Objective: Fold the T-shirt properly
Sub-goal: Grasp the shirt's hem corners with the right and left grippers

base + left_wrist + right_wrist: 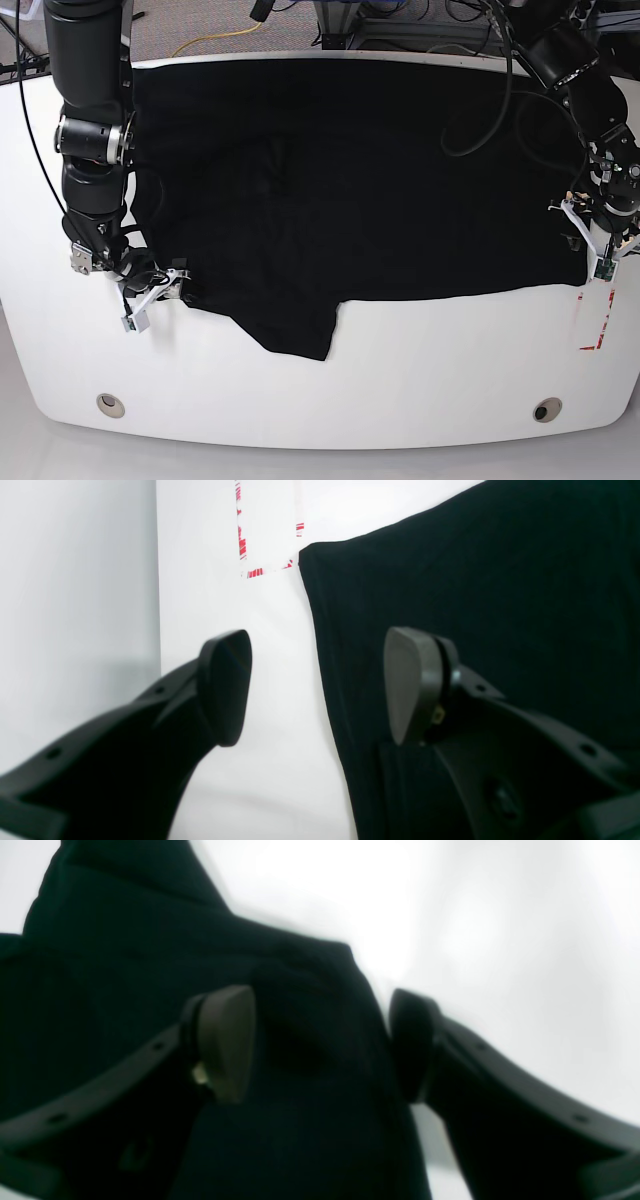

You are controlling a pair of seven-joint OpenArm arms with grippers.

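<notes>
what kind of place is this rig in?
Probably a robotics lab bench, not a home: a white table with two arms mounted at it, loose cables on grey carpet behind, and red tape marks by the black T-shirt.

the left gripper (317,687) gapes over the t-shirt (475,605) corner edge, beside red-striped tape (243,545).

The T-shirt (360,180) is plain black, no print showing. It lies on a glossy white table (420,390) that carries a red-and-white striped tape outline (243,535). The fingers (227,685) are matte black, and a yellow cable (215,40) runs behind the table.
</notes>
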